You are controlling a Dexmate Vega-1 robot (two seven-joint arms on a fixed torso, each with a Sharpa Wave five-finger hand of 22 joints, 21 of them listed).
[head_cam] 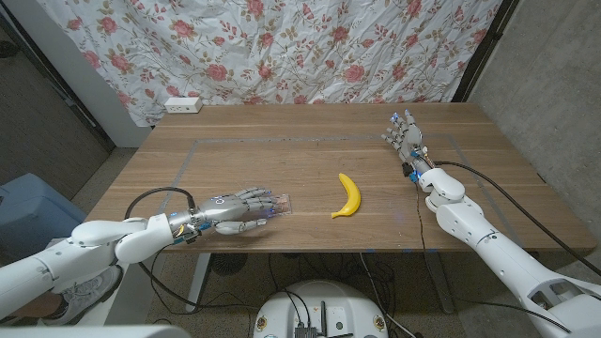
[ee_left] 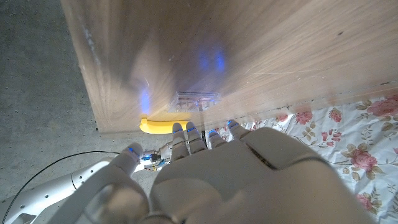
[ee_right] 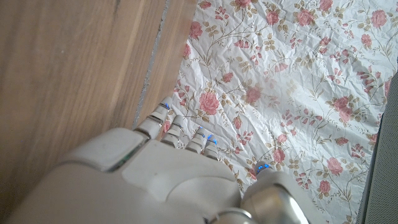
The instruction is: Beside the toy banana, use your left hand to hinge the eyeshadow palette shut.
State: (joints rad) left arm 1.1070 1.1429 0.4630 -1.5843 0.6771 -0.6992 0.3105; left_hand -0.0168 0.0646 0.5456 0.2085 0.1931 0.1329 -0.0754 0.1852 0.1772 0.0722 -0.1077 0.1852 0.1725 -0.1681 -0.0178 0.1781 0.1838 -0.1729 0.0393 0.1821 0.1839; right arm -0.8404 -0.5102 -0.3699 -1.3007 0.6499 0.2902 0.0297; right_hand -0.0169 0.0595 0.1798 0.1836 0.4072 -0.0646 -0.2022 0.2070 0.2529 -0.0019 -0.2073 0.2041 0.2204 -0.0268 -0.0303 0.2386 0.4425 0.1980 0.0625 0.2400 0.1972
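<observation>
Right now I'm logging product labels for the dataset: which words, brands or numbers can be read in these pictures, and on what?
None can be read.
The eyeshadow palette is clear and shows no print.
The toy banana is plain yellow.
The white power strip is too small for any marking to be read.

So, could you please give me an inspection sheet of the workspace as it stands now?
Surface: wooden table, with a faint taped rectangle outline.
Job's things: clear palette lies at the left hand's fingertips; whether its lid is up or down cannot be told. Banana lies apart from it, toward the right arm.
Clutter: white power strip at the far edge.
Hands: left hand reaches over the table with fingers at the palette, grip unclear; right hand stands fingers apart, holding nothing.
Cables: black cables along both arms; more hang under the near edge.
Surroundings: floral sheet behind the table; grey wall on the right.
</observation>
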